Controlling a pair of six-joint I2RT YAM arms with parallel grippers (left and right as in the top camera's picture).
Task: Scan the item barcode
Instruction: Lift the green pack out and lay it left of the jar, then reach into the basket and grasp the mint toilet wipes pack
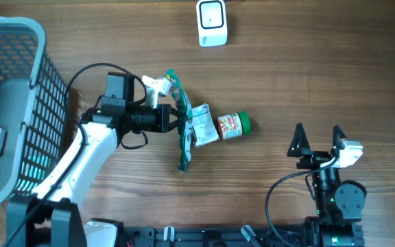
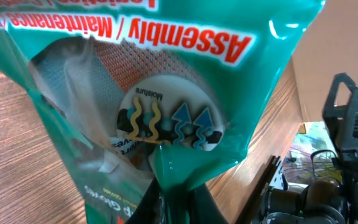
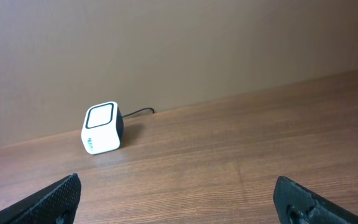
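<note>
The left gripper (image 1: 180,122) was clamped on the green packet (image 1: 184,127), pinching it by its lower edge so that the packet stood on edge ahead of the fingers, well above the table (image 1: 307,68). A jar (image 1: 233,125) lay just beyond the packet, further out from the gripper's tip. The scanner (image 1: 212,22) sat well off to the gripper's left and forward. The basket (image 1: 19,41) was behind it, by the arm's elbow. The right gripper (image 1: 317,134) stood with its jaws wide apart and nothing between them, well away from the packet.

The packet looked like thin, glossy film around something soft: light, floppy and likely slippery. A pinch on a sealed edge probably suits it best, since the middle would give and crease. Held by one edge it may sag or swing, so the printed side could be hard to keep flat toward the scanner.

The left wrist view showed what the overhead could not: the packet (image 2: 185,74) close up, with red "Assembly / Maintenance" lettering, a round label (image 2: 166,118) and the film creased where it ran down into the left gripper (image 2: 178,202). No barcode was plain there. The overhead showed a white printed item on the table beyond the packet, too small to read. The right wrist view alone showed the scanner (image 3: 102,127) from the side, its window facing up and toward the right gripper (image 3: 176,190), with a cable behind.
</note>
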